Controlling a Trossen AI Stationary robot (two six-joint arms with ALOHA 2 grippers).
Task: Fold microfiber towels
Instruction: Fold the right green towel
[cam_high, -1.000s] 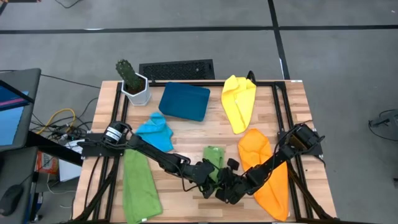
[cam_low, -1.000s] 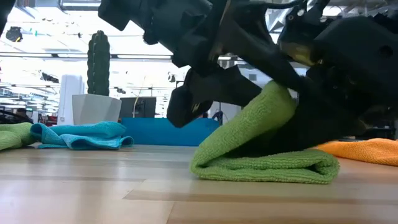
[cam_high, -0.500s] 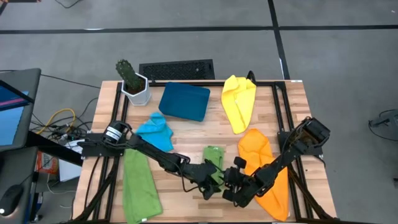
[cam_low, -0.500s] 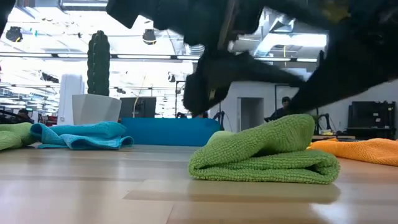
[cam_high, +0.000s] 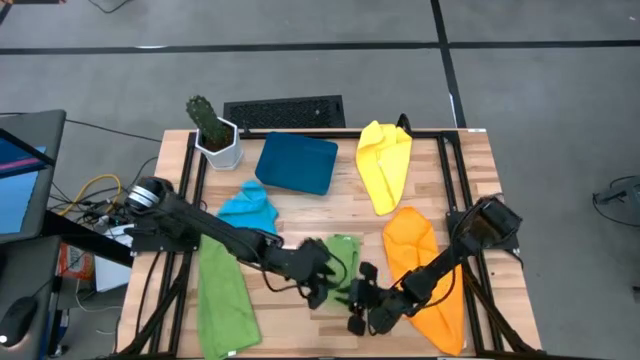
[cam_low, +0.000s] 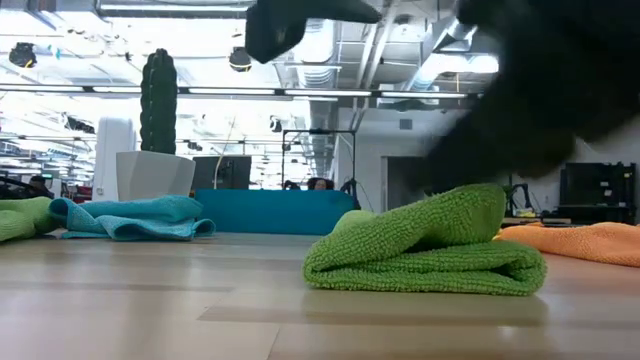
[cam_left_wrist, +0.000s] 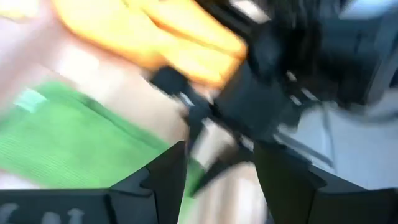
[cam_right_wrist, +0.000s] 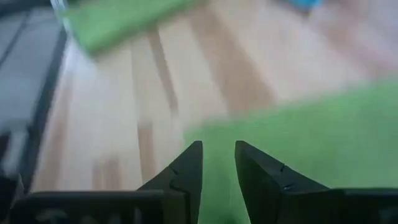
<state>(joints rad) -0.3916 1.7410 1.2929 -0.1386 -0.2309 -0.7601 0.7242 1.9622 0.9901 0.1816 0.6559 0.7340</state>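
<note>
A folded green towel (cam_high: 343, 252) lies on the table near its front edge, and the low view shows its layers stacked (cam_low: 425, 250). My left gripper (cam_high: 322, 290) hangs open above the towel's left side with nothing between its fingers (cam_left_wrist: 217, 180). My right gripper (cam_high: 357, 303) stands low at the towel's near end, its fingers a little apart (cam_right_wrist: 217, 168), with green cloth just beyond them. Whether it touches the towel is not visible. A second green towel (cam_high: 222, 295), a sky-blue one (cam_high: 250, 212), a yellow one (cam_high: 385, 165) and an orange one (cam_high: 420, 270) lie loose around it.
A dark teal tray (cam_high: 297, 163) sits at the back middle, with a potted cactus (cam_high: 213, 135) at the back left. Black rails (cam_high: 452, 180) run along both sides of the table. Bare wood (cam_high: 300, 215) shows between the towels.
My left gripper has gone up from the green towel and a little toward the table's left edge. The towel's upper fold, held raised a second ago, has dropped but still stands partly raised above the layers beneath. My right gripper has drawn back slightly toward the near edge.
</note>
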